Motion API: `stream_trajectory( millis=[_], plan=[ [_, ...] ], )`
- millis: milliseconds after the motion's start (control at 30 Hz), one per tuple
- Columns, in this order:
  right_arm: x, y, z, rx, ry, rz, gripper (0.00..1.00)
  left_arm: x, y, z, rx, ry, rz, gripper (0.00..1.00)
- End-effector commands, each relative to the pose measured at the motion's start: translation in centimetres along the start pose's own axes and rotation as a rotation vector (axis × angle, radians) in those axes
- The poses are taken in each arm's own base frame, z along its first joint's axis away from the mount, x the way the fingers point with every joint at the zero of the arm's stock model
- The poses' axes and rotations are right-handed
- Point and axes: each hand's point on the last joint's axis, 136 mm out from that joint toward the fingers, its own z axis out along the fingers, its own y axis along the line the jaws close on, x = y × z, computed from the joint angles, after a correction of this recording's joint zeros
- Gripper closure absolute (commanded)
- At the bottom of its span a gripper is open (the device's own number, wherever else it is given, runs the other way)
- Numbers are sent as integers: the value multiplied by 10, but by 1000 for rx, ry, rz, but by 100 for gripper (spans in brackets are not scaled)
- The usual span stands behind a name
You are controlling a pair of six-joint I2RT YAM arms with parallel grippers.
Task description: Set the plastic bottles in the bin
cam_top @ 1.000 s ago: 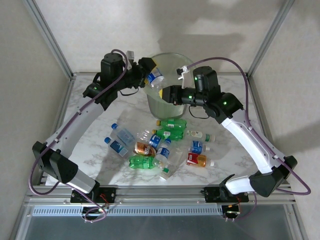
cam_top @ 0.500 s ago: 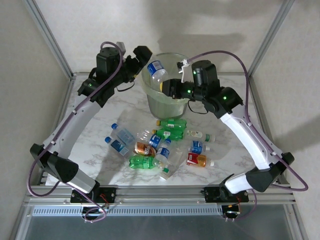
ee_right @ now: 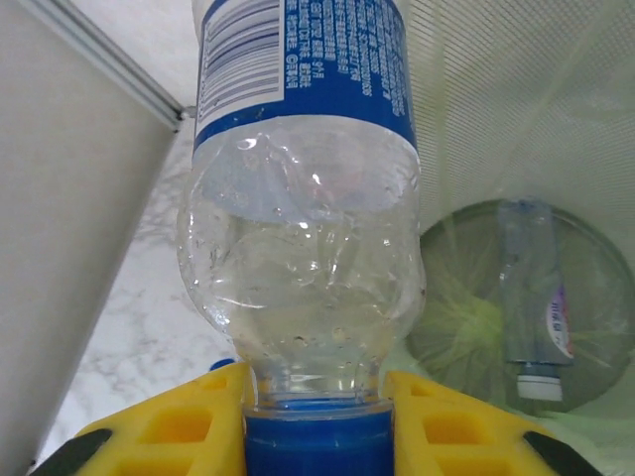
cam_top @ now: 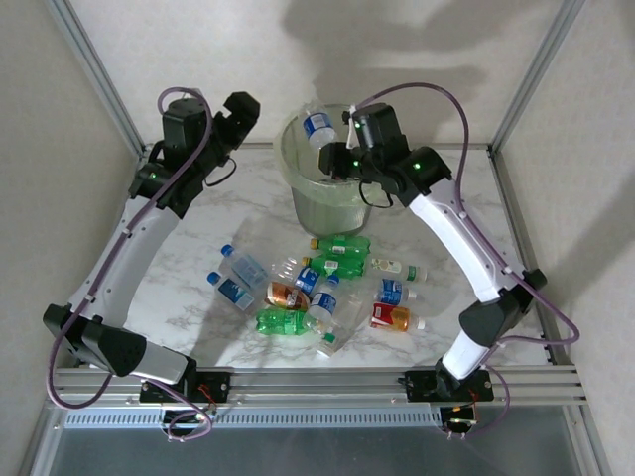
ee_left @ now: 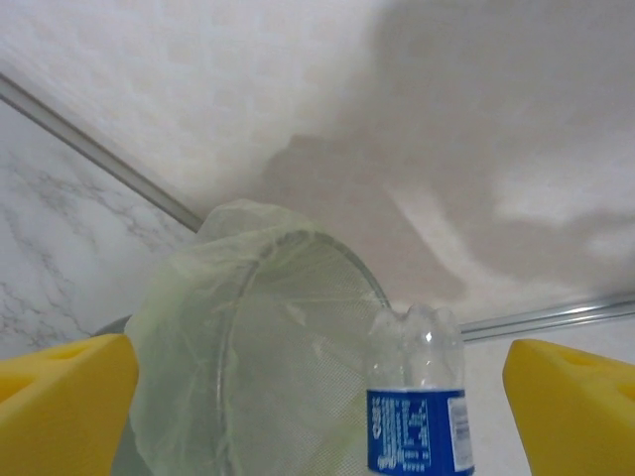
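Grey metal forms the bin (cam_top: pixel 319 206), a round pail lined with a pale green bag. It stands at the far middle of a marble-patterned table (cam_top: pixel 189 248).

The right gripper (ee_right: pixel 314 436) is clamped on the blue cap of a clear bottle with a blue label (ee_right: pixel 303 178). Its yellow fingers (ee_right: pixel 179 431) press the cap from both sides. Seen from above, this bottle hangs over the bin's open mouth, near the far rim. The right wrist camera looks past it down into the bin, where another clear bottle (ee_right: pixel 534 307) with a white cap lies on the bottom.

The left gripper (cam_top: pixel 241 107) is raised to the left of the bin, apart from it, with its jaws spread wide and empty. Its yellow pads (ee_left: pixel 60 402) sit at either edge of the left wrist view. The bin's liner and the held bottle appear between them, farther off.

On the table in front of the bin lies a loose cluster of plastic bottles (cam_top: pixel 317 283). Some are green, some clear with blue labels, one has an orange label and one a red label. Several touch each other.
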Motion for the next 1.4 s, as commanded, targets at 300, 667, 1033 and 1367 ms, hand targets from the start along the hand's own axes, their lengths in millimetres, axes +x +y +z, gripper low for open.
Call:
stream_trajectory(
  millis=[300,667,1033,1367],
  plan=[
    [-33,-22,-8,138,-67,31,27,23,45,-32,-125,2,78,7],
    [0,-77,-75,400,-73,194,19,42,57,-40,-66,92,200,8],
    [68,-126,-122,566,-18,339,21,74,95,-41,-92,178,201,12],
    [185,-160,-128,638,132,574,29,95,114,-31,-113,252,201,15]
  ],
)
